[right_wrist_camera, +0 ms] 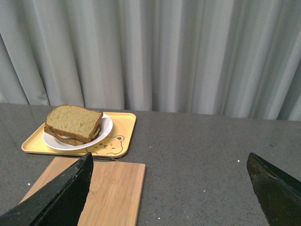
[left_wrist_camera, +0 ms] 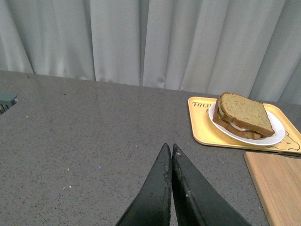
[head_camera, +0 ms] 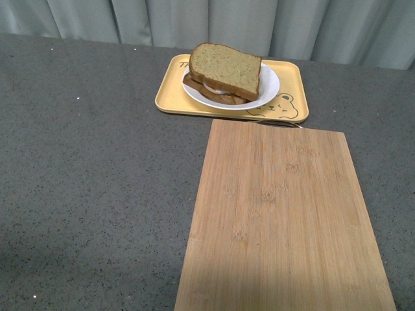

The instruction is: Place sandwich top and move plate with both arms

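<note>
The sandwich top (head_camera: 225,67), a greenish-tan slice with a brown crust, lies tilted on the filling and lower slice on the round white plate (head_camera: 267,92). The plate sits on a yellow bear-printed tray. Neither gripper shows in the front view. The left wrist view shows the sandwich top (left_wrist_camera: 245,113) on the plate (left_wrist_camera: 275,136), far ahead of my left gripper (left_wrist_camera: 169,149), which is shut and empty over the grey table. The right wrist view shows the sandwich top (right_wrist_camera: 74,121) and plate (right_wrist_camera: 106,125) beyond my right gripper (right_wrist_camera: 169,159), open wide and empty.
A yellow tray (head_camera: 172,96) stands at the back of the grey table (head_camera: 91,168). A bamboo cutting board (head_camera: 285,220) lies in front of it, reaching the near edge. Grey curtains hang behind the table.
</note>
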Tool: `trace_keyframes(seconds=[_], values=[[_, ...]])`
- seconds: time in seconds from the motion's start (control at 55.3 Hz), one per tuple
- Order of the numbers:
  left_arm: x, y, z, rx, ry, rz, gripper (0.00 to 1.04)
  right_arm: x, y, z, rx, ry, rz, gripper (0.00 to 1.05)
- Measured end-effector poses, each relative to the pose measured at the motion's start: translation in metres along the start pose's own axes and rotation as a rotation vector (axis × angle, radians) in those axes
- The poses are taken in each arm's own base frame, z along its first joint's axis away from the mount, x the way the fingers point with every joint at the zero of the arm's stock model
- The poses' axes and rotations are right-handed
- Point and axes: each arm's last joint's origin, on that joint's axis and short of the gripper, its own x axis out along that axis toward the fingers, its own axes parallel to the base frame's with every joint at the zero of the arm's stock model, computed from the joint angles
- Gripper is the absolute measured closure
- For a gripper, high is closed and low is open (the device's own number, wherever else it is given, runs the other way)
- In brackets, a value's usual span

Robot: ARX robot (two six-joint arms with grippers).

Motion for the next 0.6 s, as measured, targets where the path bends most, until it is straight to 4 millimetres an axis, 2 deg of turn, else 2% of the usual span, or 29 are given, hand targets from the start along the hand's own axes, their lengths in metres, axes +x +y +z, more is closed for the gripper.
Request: trace_keyframes(seconds=[0.597], values=[[-0.026,0.0,0.01,0.0,-0.031,0.0,1.01,0.0,0.0,0.0,0.0,0.0,0.0,0.09]])
